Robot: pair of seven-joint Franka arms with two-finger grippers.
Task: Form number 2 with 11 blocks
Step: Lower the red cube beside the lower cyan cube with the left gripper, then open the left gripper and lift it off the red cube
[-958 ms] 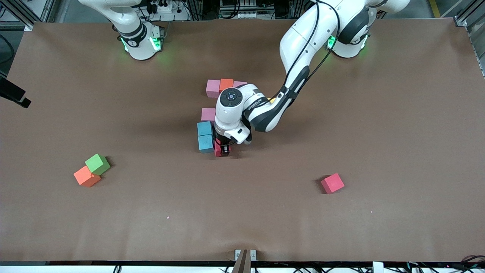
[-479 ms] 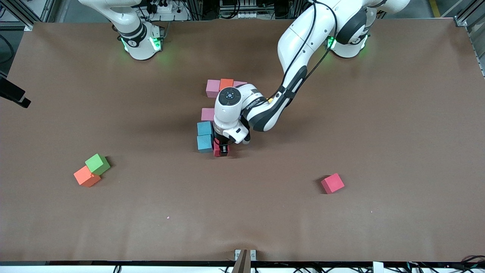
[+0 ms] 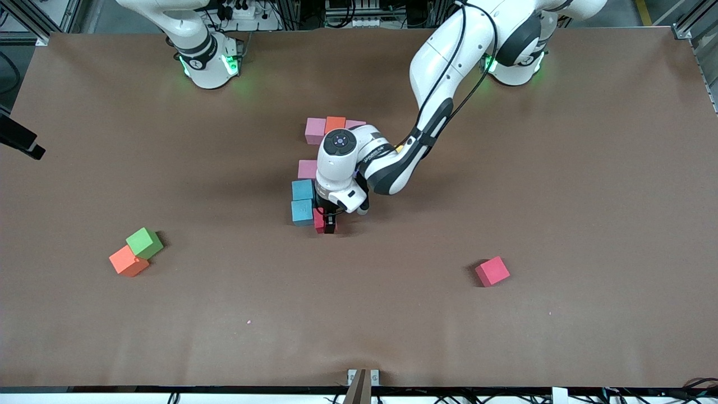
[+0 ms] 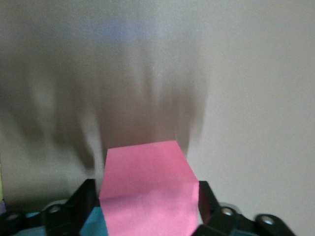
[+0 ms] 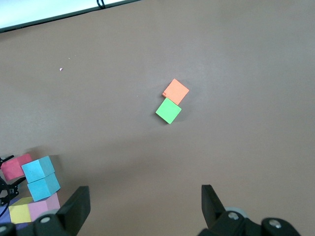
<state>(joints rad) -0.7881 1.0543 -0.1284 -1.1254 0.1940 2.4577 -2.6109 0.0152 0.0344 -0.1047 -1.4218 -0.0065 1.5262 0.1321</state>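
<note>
left gripper (image 3: 330,223) – fingers straddling red block (image 3: 320,221), grip unclear | right gripper (image 5: 142,204) – waiting, fingers wide | light blue blocks (image 3: 303,201) beside red

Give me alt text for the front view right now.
The left gripper is down at a red block set beside two light blue blocks in the half-built number 2 at mid-table. A loose red block lies toward the left arm's end; an orange block touching a green cube lies toward the right arm's.
</note>
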